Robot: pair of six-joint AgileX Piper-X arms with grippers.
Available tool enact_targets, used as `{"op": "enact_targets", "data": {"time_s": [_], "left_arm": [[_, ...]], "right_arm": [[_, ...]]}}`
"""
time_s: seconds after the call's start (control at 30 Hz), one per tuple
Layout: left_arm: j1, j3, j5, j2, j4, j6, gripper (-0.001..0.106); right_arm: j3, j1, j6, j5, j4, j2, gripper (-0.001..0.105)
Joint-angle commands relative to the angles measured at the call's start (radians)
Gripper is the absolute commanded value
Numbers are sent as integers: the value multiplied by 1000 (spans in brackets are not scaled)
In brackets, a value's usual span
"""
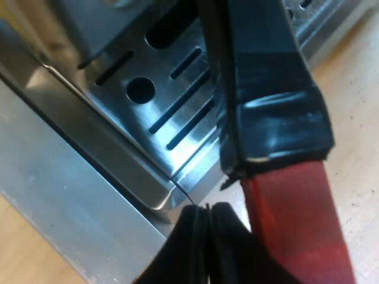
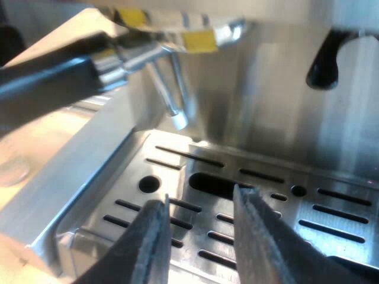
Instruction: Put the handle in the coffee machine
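The right gripper (image 2: 198,228) is spread apart over the espresso machine's drip tray (image 2: 337,216). The left gripper (image 1: 207,219) is beside the red-ended handle (image 1: 272,89); its grip I cannot tell.

The dark, red-ended handle (image 1: 266,77) hangs just above the slotted metal drip tray (image 1: 133,121).

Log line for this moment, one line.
handle: red end beside left gripper, near drip tray edge | right gripper: open, above drip tray slots | steam wand: above tray
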Motion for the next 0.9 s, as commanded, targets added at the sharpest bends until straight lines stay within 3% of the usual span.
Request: {"op": "enact_targets", "data": {"time_s": [0.03, 0.23, 0.47, 0.6, 0.67, 0.8, 0.9], "left_arm": [[-45, 29, 8, -43, -4, -18, 1], [-147, 39, -17, -50, -25, -90, 1], [-240, 39, -17, -50, -62, -194, 1], [-329, 39, -66, -50, -106, -266, 1], [-370, 39, -69, -50, -139, -268, 1], [-473, 39, -157, -50, -225, -263, 1], [-496, 39, -156, -50, -241, -235, 1]], "right_arm": [[-5, 2, 8, -70, 110, -77, 31], [-5, 2, 104, -128, 329, -214, 31], [-5, 2, 104, -134, 471, -354, 31], [-5, 2, 104, -134, 496, -403, 31], [-5, 2, 104, -134, 497, -414, 31], [-5, 2, 104, -134, 497, -428, 31], [-5, 2, 104, -134, 501, -428, 31]]}}
